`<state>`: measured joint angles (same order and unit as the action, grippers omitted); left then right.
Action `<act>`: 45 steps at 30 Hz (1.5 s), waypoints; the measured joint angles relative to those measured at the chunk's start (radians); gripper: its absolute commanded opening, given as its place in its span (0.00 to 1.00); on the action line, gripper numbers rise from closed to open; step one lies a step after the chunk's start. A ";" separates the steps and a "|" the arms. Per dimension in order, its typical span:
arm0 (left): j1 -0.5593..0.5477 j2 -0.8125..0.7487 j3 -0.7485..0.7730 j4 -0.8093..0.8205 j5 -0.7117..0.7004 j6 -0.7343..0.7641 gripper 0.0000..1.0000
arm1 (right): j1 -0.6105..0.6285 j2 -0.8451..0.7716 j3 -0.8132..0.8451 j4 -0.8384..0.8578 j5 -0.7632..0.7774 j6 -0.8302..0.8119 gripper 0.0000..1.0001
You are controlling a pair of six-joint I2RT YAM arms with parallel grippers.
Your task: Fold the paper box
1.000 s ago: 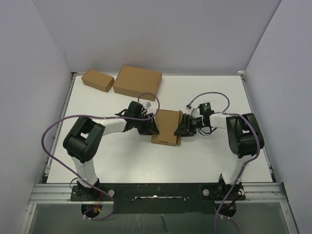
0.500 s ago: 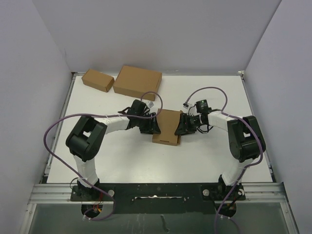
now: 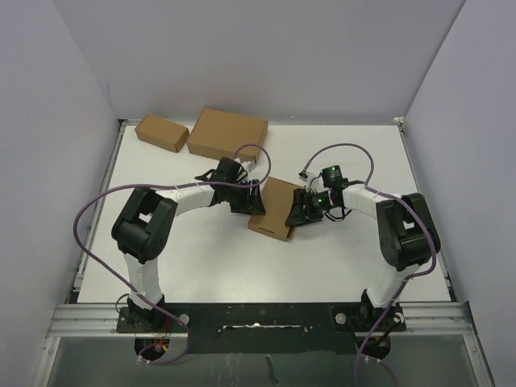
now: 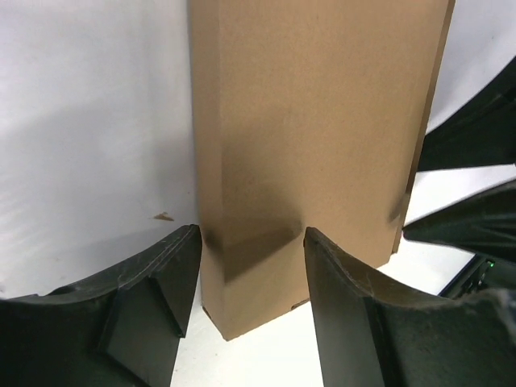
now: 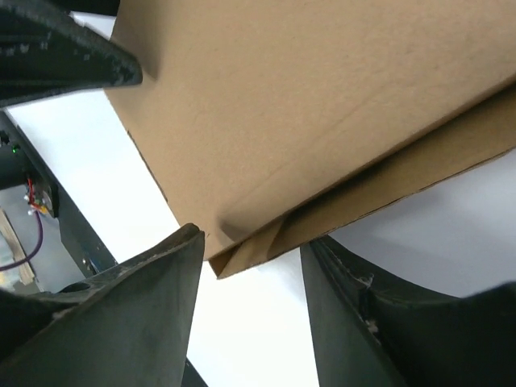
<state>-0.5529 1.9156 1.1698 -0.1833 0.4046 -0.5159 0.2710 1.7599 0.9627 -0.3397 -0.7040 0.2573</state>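
From above, the paper box (image 3: 272,208) lies askew in the middle of the white surface (image 3: 201,258), with the left jaws at its left edge and the right jaws at its right. In the left wrist view, the jaws sit apart astride the box's end, and I can't tell whether they pinch it. In the right wrist view, the jaws are spread around a corner.

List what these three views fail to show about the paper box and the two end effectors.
- Top view: sides of the paper box, covered by the left end effector and right end effector.
- Left wrist view: the box's far end, cut off by the frame edge.
- Both wrist views: whether either end effector pinches the box or only rests against it; shadow hides contact.
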 measured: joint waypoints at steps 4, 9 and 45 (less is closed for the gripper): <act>0.027 -0.001 0.017 -0.006 -0.002 0.024 0.58 | -0.012 -0.021 0.000 -0.028 -0.010 -0.051 0.56; 0.071 -0.025 0.017 -0.032 -0.032 0.042 0.59 | -0.077 -0.021 0.022 -0.103 -0.010 -0.127 0.60; -0.077 -0.552 -0.711 0.373 -0.098 -0.314 0.33 | -0.015 0.404 0.766 -0.394 0.213 -0.857 0.05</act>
<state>-0.6296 1.3632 0.4583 0.1894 0.3065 -0.8299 0.2562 2.1643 1.7283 -0.7334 -0.4908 -0.5995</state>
